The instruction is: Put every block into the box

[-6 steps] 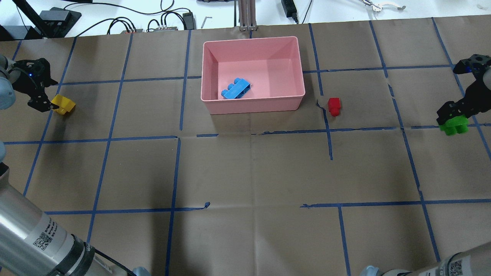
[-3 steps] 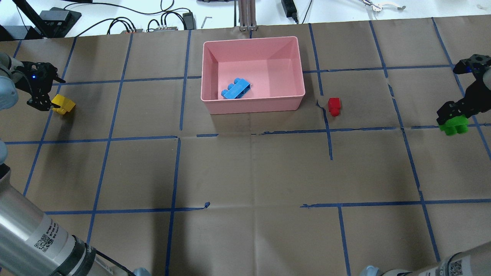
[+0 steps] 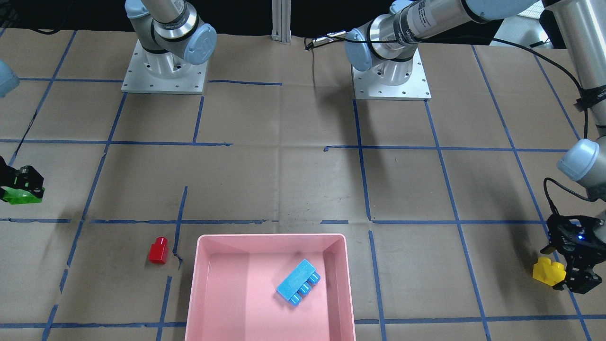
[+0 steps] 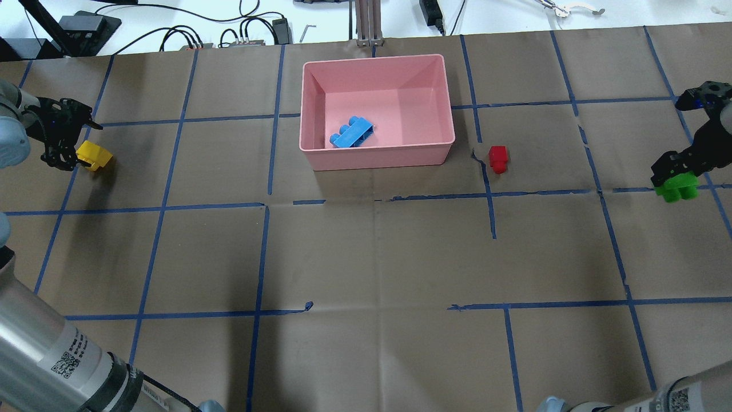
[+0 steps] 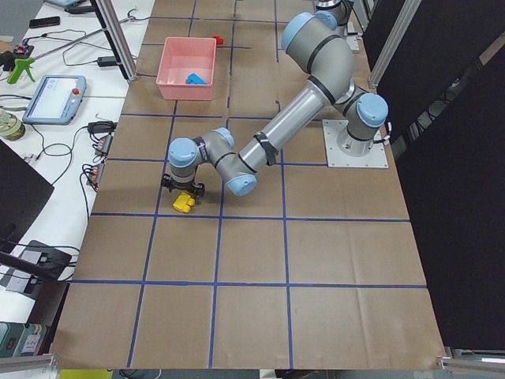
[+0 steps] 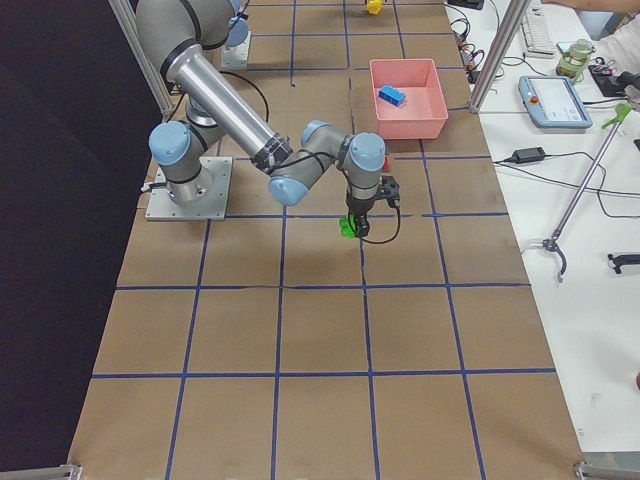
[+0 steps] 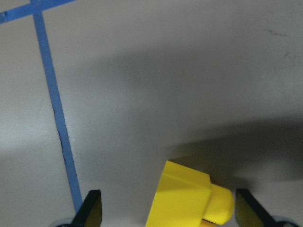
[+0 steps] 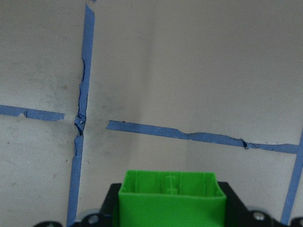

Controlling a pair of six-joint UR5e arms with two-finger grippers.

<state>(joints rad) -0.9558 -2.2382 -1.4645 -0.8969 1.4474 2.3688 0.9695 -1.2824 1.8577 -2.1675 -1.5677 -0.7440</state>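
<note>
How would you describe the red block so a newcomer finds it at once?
Find the pink box at the far middle of the table. Just off its near corner on the robot's right lies the red block. It is the smallest block, with one stud, and the only red one.

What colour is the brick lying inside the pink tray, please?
The studded plastic brick is light blue; the exterior front-facing view shows it best.

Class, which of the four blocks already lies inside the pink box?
The light-blue block: it alone lies inside the box. The yellow block, red block and green block are outside it.
</note>
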